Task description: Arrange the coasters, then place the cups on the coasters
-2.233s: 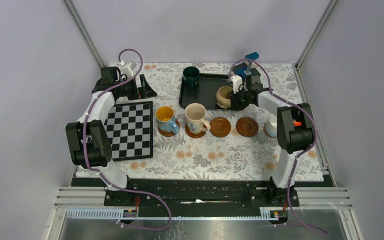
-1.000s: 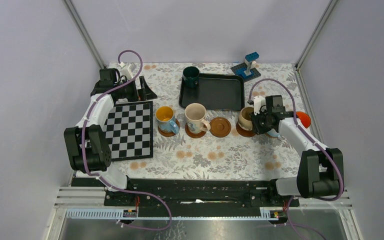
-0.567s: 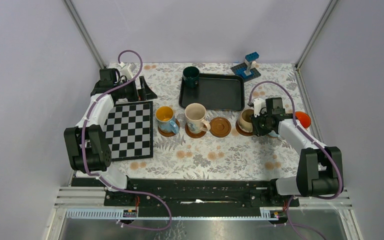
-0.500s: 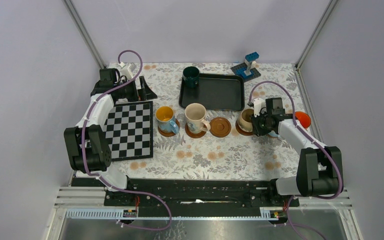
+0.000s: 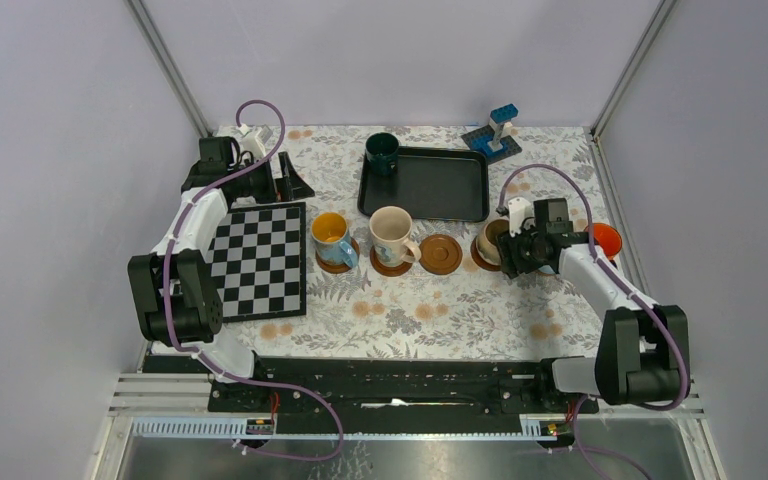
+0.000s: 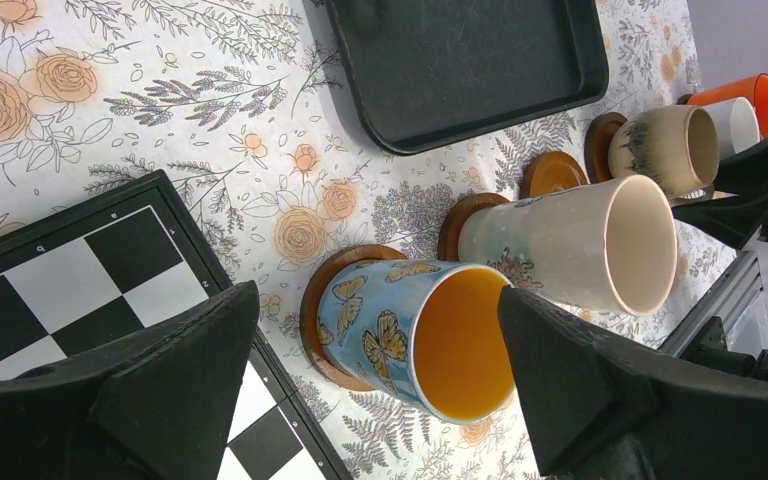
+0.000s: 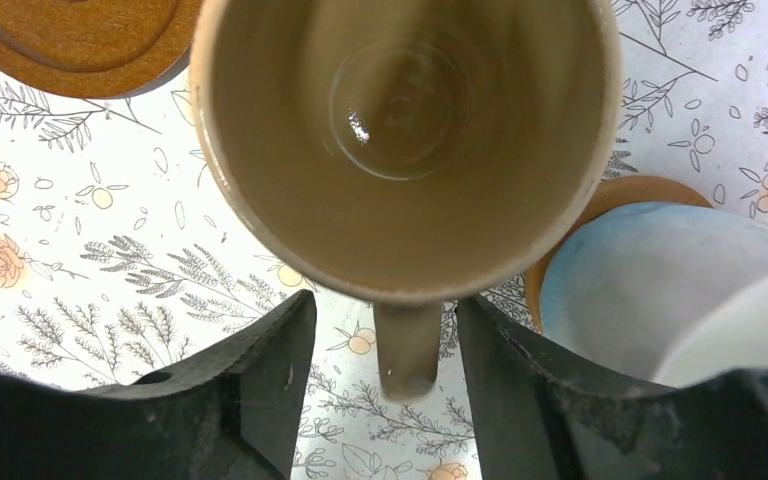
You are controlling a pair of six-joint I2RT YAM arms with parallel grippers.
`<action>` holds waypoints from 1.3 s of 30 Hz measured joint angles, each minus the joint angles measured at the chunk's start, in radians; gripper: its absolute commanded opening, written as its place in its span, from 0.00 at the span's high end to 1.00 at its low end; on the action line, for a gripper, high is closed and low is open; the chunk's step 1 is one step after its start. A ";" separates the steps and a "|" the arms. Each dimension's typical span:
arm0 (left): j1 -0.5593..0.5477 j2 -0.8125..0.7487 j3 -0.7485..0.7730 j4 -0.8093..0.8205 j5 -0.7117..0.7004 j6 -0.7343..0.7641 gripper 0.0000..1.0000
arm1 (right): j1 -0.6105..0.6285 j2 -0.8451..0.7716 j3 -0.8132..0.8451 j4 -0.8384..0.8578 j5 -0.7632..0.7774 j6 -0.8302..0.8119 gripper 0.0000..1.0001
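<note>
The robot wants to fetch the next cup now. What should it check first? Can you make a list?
1. The right gripper is clear of the beige mug: not yet. The jaws are open, with a gap on each side of the handle.
2. The beige mug stands upright on its coaster: ok.
3. A free spot: ok. The empty coaster lies between the tall cream mug and the beige mug.
4. A cup to fetch: ok. The dark green mug stands upright in the black tray.
5. Room to pull back: cannot tell. The pale blue mug looks very close to one finger.
6. The orange mug is on a coaster: cannot tell.
</note>
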 measured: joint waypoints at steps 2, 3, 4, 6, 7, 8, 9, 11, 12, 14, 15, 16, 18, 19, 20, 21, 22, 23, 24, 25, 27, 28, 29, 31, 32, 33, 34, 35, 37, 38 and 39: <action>0.000 0.000 0.000 0.001 0.000 0.000 0.01 | 0.000 -0.020 0.000 -0.011 0.000 -0.004 0.31; 0.000 0.000 0.000 0.002 0.000 0.000 0.01 | 0.000 -0.030 0.002 -0.021 0.000 -0.006 0.28; 0.000 0.000 0.000 0.002 0.000 0.000 0.01 | 0.000 -0.036 0.005 -0.033 0.000 -0.008 0.25; 0.000 0.000 0.000 0.002 0.000 0.000 0.01 | 0.000 -0.045 0.021 -0.066 -0.001 -0.010 0.18; 0.000 0.000 0.000 0.002 0.000 0.000 0.01 | 0.000 -0.050 0.034 -0.082 -0.002 -0.011 0.14; 0.000 0.000 0.000 0.002 0.000 0.000 0.01 | 0.000 -0.054 0.057 -0.110 -0.006 -0.013 0.11; 0.000 0.000 0.000 0.002 0.000 0.000 0.01 | 0.000 -0.057 0.077 -0.127 -0.012 -0.011 0.10; 0.000 0.000 0.000 0.002 0.000 0.000 0.01 | 0.000 -0.059 0.132 -0.163 -0.029 -0.012 0.08; 0.000 0.000 0.000 0.002 0.000 0.000 0.01 | 0.000 -0.058 0.168 -0.179 -0.036 -0.011 0.07; 0.000 0.000 0.000 0.002 0.000 0.000 0.01 | 0.002 -0.053 0.244 -0.198 -0.055 -0.008 0.07; 0.000 0.000 0.000 0.002 0.000 0.000 0.01 | 0.004 -0.042 0.289 -0.201 -0.064 -0.003 0.07; 0.000 0.000 0.000 0.002 0.000 0.000 0.01 | 0.007 -0.026 0.330 -0.201 -0.072 0.003 0.08; 0.000 0.000 0.000 0.002 0.000 -0.001 0.01 | 0.020 0.021 0.412 -0.195 -0.079 0.017 0.09; 0.000 0.000 0.000 0.002 -0.001 -0.001 0.01 | 0.034 0.061 0.466 -0.192 -0.077 0.030 0.10; 0.000 0.000 0.001 0.002 -0.001 -0.002 0.01 | 0.048 0.103 0.513 -0.180 -0.075 0.043 0.10; 0.000 0.000 0.002 0.002 -0.002 -0.002 0.01 | 0.060 0.138 0.548 -0.168 -0.072 0.053 0.10; 0.000 0.000 0.003 0.000 -0.002 -0.002 0.01 | 0.078 0.188 0.599 -0.166 -0.068 0.066 0.11; 0.000 0.000 0.006 -0.002 -0.004 -0.001 0.01 | 0.095 0.242 0.650 -0.159 -0.064 0.080 0.12; 0.000 0.001 0.010 -0.004 -0.006 0.000 0.01 | 0.111 0.290 0.694 -0.151 -0.059 0.091 0.12; 0.000 0.002 0.016 -0.006 -0.009 0.001 0.01 | 0.126 0.341 0.742 -0.150 -0.052 0.103 0.13; 0.000 0.002 0.026 -0.007 -0.017 0.004 0.01 | 0.155 0.458 0.860 -0.150 -0.037 0.132 0.14; 0.000 0.002 0.030 -0.008 -0.022 0.006 0.01 | 0.170 0.520 0.924 -0.146 -0.023 0.148 0.13; 0.000 0.002 0.031 -0.008 -0.026 0.006 0.01 | 0.183 0.577 0.982 -0.143 -0.016 0.162 0.12; 0.000 0.002 0.031 -0.011 -0.034 0.008 0.01 | 0.208 0.667 1.073 -0.140 0.003 0.182 0.11; 0.000 0.002 0.031 -0.014 -0.039 0.008 0.01 | 0.222 0.711 1.115 -0.137 0.008 0.191 0.11; 0.000 0.002 0.031 -0.018 -0.043 0.008 0.01 | 0.237 0.748 1.149 -0.135 0.013 0.199 0.11; 0.000 0.002 0.031 -0.021 -0.047 0.008 0.01 | 0.252 0.782 1.180 -0.132 0.021 0.208 0.11; 0.000 0.003 0.031 -0.027 -0.053 0.008 0.01 | 0.267 0.812 1.209 -0.132 0.028 0.214 0.11; 0.001 0.004 0.031 -0.031 -0.056 0.008 0.01 | 0.296 0.873 1.276 -0.132 0.036 0.222 0.11; 0.001 0.005 0.031 -0.033 -0.058 0.008 0.01 | 0.311 0.910 1.324 -0.138 0.040 0.226 0.11; 0.002 0.008 0.031 -0.034 -0.060 0.008 0.01 | 0.326 0.950 1.379 -0.144 0.045 0.231 0.12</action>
